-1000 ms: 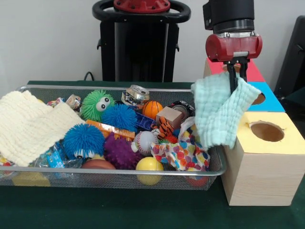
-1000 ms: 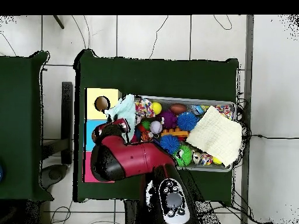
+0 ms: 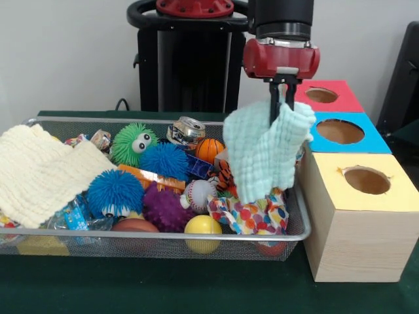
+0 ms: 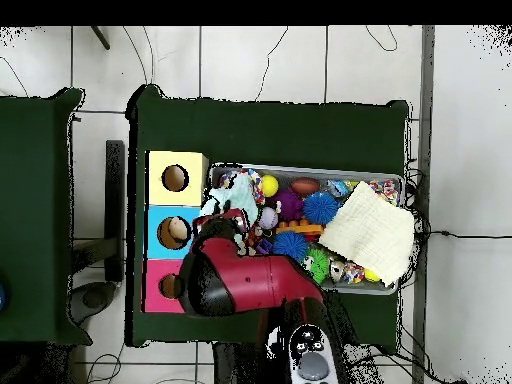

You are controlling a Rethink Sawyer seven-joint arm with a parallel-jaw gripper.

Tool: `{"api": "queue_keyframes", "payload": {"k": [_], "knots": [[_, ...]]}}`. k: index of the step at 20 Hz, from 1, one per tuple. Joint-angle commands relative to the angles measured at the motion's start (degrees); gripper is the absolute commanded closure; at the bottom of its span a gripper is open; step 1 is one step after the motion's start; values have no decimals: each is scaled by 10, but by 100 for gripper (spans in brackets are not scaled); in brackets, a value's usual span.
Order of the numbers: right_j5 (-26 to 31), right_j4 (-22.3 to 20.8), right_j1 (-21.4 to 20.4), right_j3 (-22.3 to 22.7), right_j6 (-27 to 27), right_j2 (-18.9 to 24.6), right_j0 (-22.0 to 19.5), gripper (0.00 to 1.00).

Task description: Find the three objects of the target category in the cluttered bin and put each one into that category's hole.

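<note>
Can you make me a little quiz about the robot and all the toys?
1. True or false: the gripper is holding a mint green cloth up above the bin.
2. Which colour is the top of the box nearest the camera in the front view: A red, B blue, C yellow?
3. Fill in: the big folded cream cloth lies at the ____ end of the bin in the front view.

Key: 1 true; 2 C; 3 left.
</note>
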Motion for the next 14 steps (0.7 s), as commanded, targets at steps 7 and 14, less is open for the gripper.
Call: {"api": "queue_keyframes", "payload": {"k": [7, 14], "knots": [[44, -87, 10, -11, 10, 29, -100, 100], [31, -102, 17, -10, 36, 33, -96, 100]]}}
